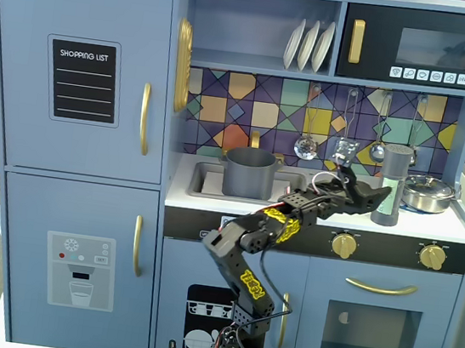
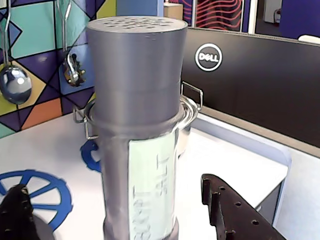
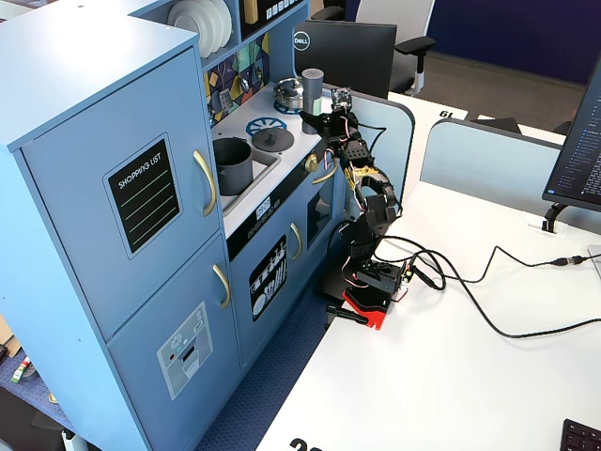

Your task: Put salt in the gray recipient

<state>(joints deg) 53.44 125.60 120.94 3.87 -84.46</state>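
The salt [image 2: 137, 150], a tall gray cylindrical shaker with a perforated top and a pale green label bearing handwritten letters, is seen closest in the wrist view, standing upright on the white counter [image 2: 50, 145]. The two black fingers [image 2: 230, 210] of the gripper [image 2: 120, 215] are seen low on either side of it, spread wide, with a clear gap between each finger and the shaker. A shiny silver pan [image 2: 187, 117] with wire handles is seen just behind the shaker, and a ladle [image 2: 14, 82] is hung on the colourful tiled wall to the far left.

In a fixed view from the front, the shaker [image 1: 392, 185] is placed on the right part of the toy kitchen's counter, just left of the silver pan [image 1: 427, 193]. The arm [image 1: 282, 223] is stretched from its base in front of the kitchen up and right, with the gripper [image 1: 377, 196] brought to the shaker's lower part. The gray recipient [image 1: 248, 172], a matte dark pot, is set in the sink [image 1: 204, 179], well apart to the left of the shaker.

In a fixed view from the side, a flat round lid [image 3: 272, 140] is seen lying on the counter between the pot [image 3: 231, 164] and the shaker [image 3: 313, 89].
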